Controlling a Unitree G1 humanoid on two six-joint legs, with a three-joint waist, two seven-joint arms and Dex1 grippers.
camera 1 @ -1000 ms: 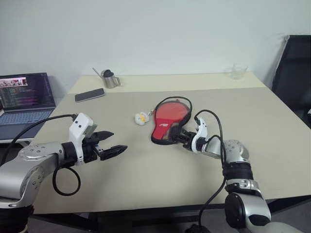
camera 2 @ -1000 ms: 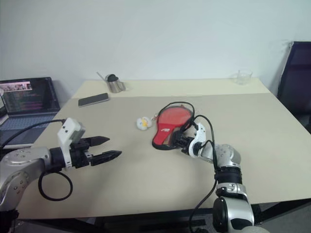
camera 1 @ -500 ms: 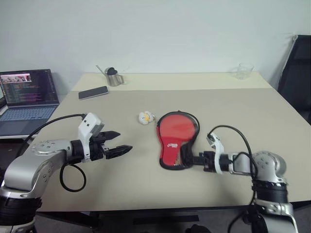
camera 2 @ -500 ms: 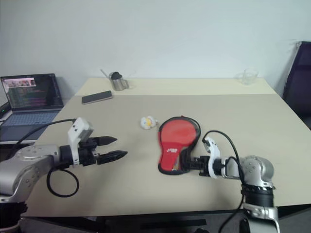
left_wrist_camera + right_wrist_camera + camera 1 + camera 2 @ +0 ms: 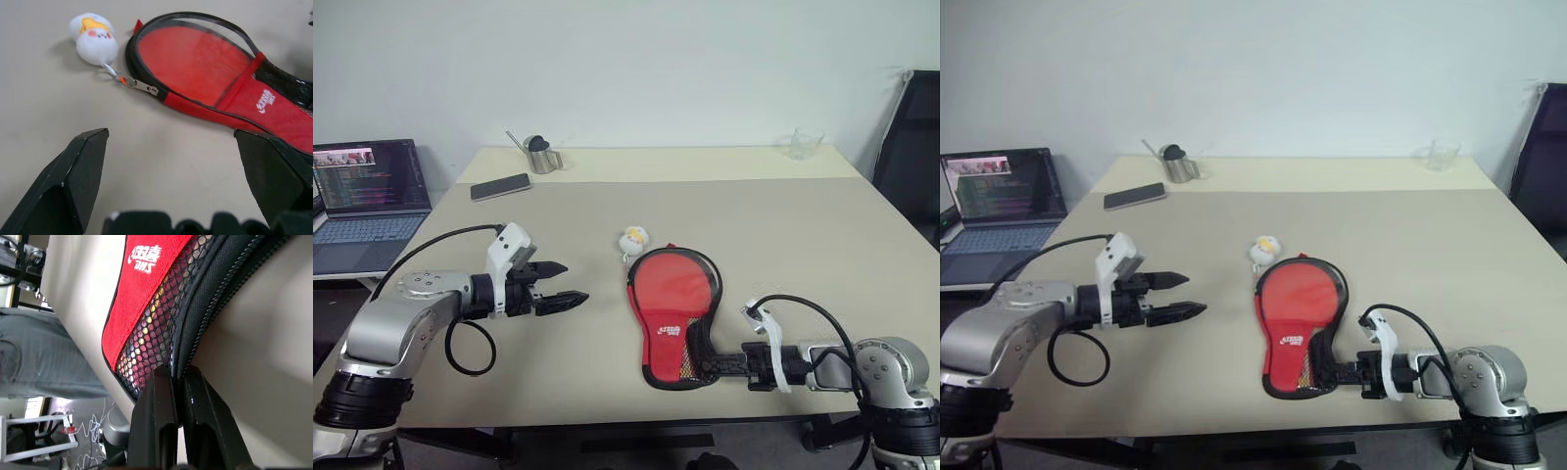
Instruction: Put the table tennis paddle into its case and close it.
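The case (image 5: 668, 294) lies flat near the table's front edge, red side up, with its white logo and black mesh pocket toward me. My right gripper (image 5: 710, 367) is shut on the black zip edge at the case's narrow end, and the right wrist view shows its fingertips (image 5: 159, 382) pinching that edge (image 5: 205, 308). My left gripper (image 5: 576, 282) hovers open to the left of the case, pointing at it and apart from it, its fingers (image 5: 78, 176) spread wide. The table tennis paddle is hidden.
A small white and yellow plush charm (image 5: 633, 240) lies at the case's round end, tied to the zip pull (image 5: 139, 85). At the back left are a phone (image 5: 497, 187) and a metal cup (image 5: 538, 155), at the back right a glass (image 5: 801, 142). A laptop (image 5: 367, 191) stands off to the left and a black chair (image 5: 911, 147) at the right.
My right gripper has pulled the case toward the table's front edge, staying shut on it, and the plush charm trailed along. The left gripper stays open and has hardly moved.
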